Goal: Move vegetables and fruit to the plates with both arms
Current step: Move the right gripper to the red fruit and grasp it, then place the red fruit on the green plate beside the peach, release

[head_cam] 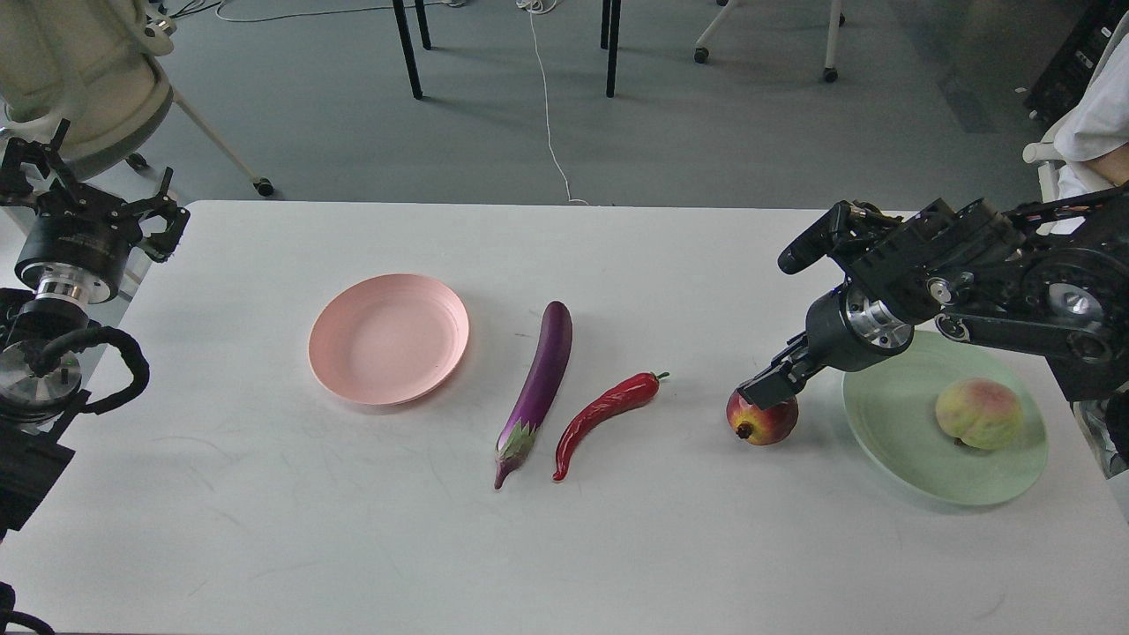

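The purple eggplant (540, 388) and the red chili (601, 416) lie side by side at the table's middle. The pink plate (388, 339) to their left is empty. The peach (978, 413) sits on the green plate (891, 432) at the right. The pomegranate (762, 420) rests on the table just left of that plate. My right gripper (769, 381) points down-left and sits right at the pomegranate's top; its fingers read as one dark bar, so their spread is unclear. My left gripper (93, 190) is open and empty beyond the table's left edge.
The white table (564, 547) has its far edge behind the plates. Beyond it are the grey floor, chair and table legs and a white cable. A beige chair stands at the far left, and a person's white sleeve shows at the far right.
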